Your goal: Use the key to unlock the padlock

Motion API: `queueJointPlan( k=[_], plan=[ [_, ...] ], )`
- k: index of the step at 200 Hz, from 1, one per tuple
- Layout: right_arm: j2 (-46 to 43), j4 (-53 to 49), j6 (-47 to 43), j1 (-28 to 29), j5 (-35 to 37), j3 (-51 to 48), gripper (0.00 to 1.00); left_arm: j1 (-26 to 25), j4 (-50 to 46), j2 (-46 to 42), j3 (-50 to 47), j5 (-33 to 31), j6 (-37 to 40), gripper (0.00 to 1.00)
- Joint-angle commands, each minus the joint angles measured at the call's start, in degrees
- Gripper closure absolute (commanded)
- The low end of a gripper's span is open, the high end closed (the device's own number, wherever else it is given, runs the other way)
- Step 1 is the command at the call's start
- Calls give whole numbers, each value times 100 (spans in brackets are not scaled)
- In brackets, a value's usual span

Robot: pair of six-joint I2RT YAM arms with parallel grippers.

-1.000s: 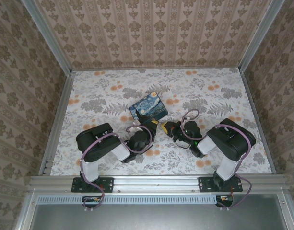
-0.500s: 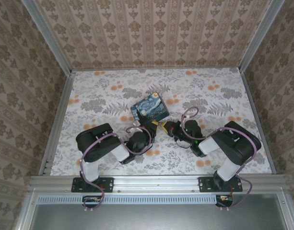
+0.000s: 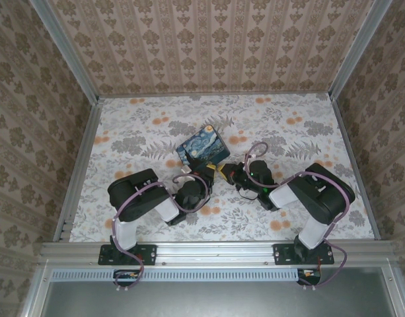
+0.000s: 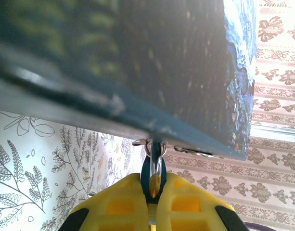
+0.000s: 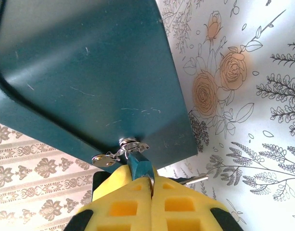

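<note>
Papered walls [image 3: 215, 46], floral tabletop [image 3: 123, 125].
Walls: beige damask wallpaper w/ vert. stripes, back & both sides. Tabletop: white sheet w/ grey ferns & orange blooms. Alu. rails [image 3: 215, 251] along near edge, alu. posts [image 3: 63, 49] up the back corners, grey panel [image 3: 215, 297] at bottom. Light even, shadows soft.

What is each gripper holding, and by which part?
Right gripper pinches the key by its head, at the box clasp. Left gripper is shut; on what, unclear.

Most of the padlock [image 5: 139, 166] is hidden; what is inside the closed left hand is unclear.
</note>
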Motion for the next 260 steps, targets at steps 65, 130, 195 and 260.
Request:
queueJointPlan(
  k=[65, 130, 195, 260],
  plan=[
    [-660, -502, -364, 105, -297, -41, 62, -50, -1543, 229, -153, 1610, 228, 100],
    [-1817, -2144, -1037, -25, -195, -455, 33, 482, -2469, -63, -69, 2320, 965, 100],
    [-3339, -4660, -2595, -83, 63, -274, 36, 881, -4733, -975, 407, 2933, 1994, 100],
    [-3350, -5715, -4828, 63, 467, 64, 44, 1084, -6035, -1283, 960, 3311, 2643, 100]
  ],
)
